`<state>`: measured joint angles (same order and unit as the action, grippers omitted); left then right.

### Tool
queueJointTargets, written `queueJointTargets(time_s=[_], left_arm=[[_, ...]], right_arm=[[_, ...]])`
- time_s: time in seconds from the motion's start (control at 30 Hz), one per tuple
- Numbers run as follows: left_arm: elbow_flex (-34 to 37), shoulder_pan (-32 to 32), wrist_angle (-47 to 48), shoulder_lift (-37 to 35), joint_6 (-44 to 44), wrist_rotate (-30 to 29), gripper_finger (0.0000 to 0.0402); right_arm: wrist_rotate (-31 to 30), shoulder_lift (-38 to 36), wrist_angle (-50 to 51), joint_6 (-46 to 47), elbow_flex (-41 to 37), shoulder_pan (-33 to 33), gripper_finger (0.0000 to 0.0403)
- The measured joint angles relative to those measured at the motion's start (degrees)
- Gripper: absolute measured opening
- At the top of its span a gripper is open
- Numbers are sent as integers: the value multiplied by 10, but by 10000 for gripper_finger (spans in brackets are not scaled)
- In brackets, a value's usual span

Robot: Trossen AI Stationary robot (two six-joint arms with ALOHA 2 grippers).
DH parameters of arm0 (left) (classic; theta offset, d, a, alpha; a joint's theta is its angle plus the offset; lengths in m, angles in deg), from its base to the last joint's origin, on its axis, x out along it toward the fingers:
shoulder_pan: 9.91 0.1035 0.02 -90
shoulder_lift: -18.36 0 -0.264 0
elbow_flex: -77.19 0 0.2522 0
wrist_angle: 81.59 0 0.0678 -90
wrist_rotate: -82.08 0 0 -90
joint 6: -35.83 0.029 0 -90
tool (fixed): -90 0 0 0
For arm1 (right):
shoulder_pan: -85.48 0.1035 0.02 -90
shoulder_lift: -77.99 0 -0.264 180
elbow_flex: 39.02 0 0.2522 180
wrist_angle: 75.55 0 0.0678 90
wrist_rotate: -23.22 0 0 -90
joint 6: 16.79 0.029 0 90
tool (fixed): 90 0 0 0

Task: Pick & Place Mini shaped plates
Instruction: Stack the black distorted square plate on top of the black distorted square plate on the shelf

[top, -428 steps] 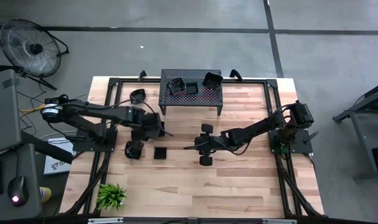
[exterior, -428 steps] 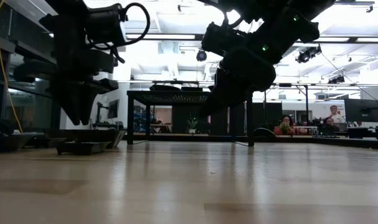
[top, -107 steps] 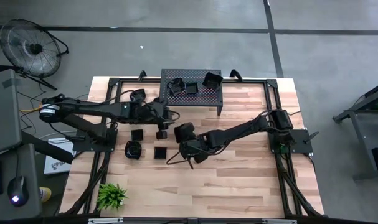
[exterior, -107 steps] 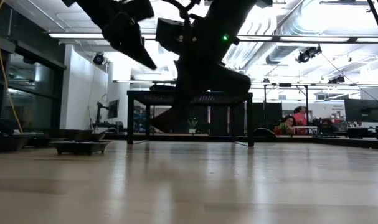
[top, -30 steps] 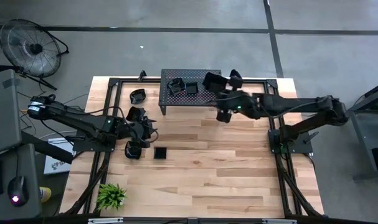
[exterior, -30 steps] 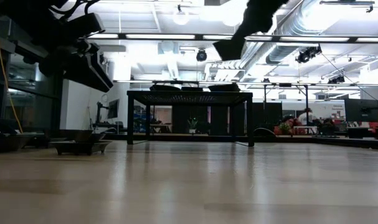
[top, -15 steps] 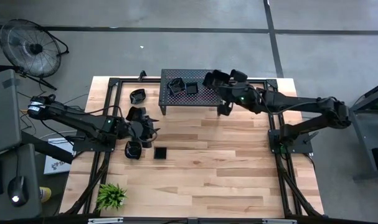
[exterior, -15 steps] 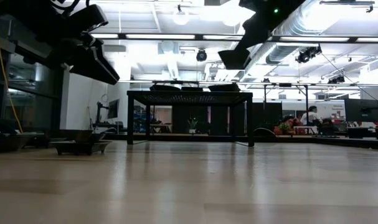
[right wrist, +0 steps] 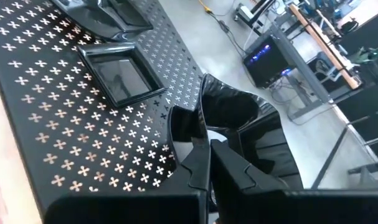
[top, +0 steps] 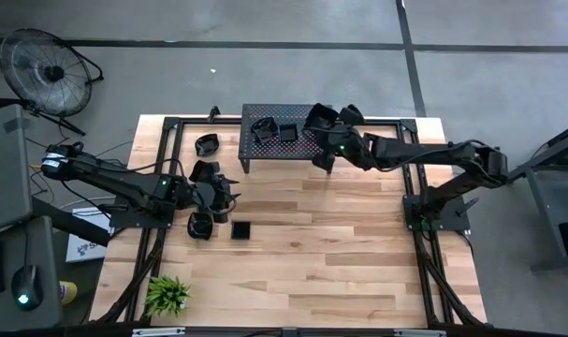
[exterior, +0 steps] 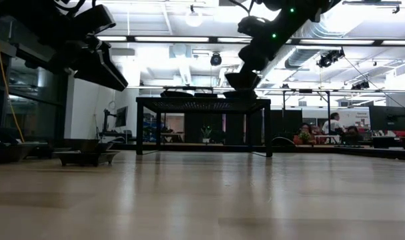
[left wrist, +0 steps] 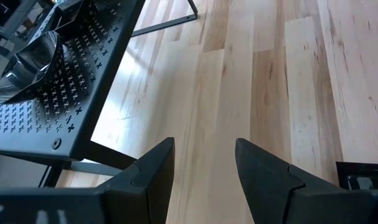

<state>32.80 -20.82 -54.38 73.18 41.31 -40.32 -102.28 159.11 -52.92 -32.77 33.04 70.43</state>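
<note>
Several glossy black mini plates show. Three sit on the perforated black stand point(top: 285, 150): a lobed one point(top: 265, 126), a square one point(top: 286, 131) and one at its right end point(top: 319, 117). On the table lie a round one point(top: 201, 225), a square one point(top: 240, 228) and one near the far left point(top: 207, 144). My right gripper point(top: 325, 150) is shut on another plate point(exterior: 242, 80) just over the stand's right end. My left gripper point(top: 232, 192) hangs open above the table at the left, nothing between its fingers point(left wrist: 204, 155). My right gripper pinches the plate's raised rim point(right wrist: 190, 127) between its two shut fingers point(right wrist: 204, 165). The fingers slant down from the table's right side. The plate hangs tilted below them, lifted clear, just above the stand's top point(exterior: 202, 100).
A small green plant point(top: 167, 295) stands at the table's near left corner. A black frame point(top: 171, 126) runs along the table's edges. Bare wood lies in the middle and near part of the table point(top: 321, 253). People sit in the room behind point(exterior: 335, 127).
My right gripper has carried the plate down toward the stand's top and a little toward the table's left, over the stand's right end. It has stayed shut, and the plate still hangs below it.
</note>
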Motion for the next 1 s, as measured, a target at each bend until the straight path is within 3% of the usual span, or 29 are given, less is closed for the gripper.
queueJointTargets(time_s=[1.0], left_arm=[[0, 0, 2, 0, 3, 0, 165]], right_arm=[[95, 0, -2, 52, 0, -50, 0]])
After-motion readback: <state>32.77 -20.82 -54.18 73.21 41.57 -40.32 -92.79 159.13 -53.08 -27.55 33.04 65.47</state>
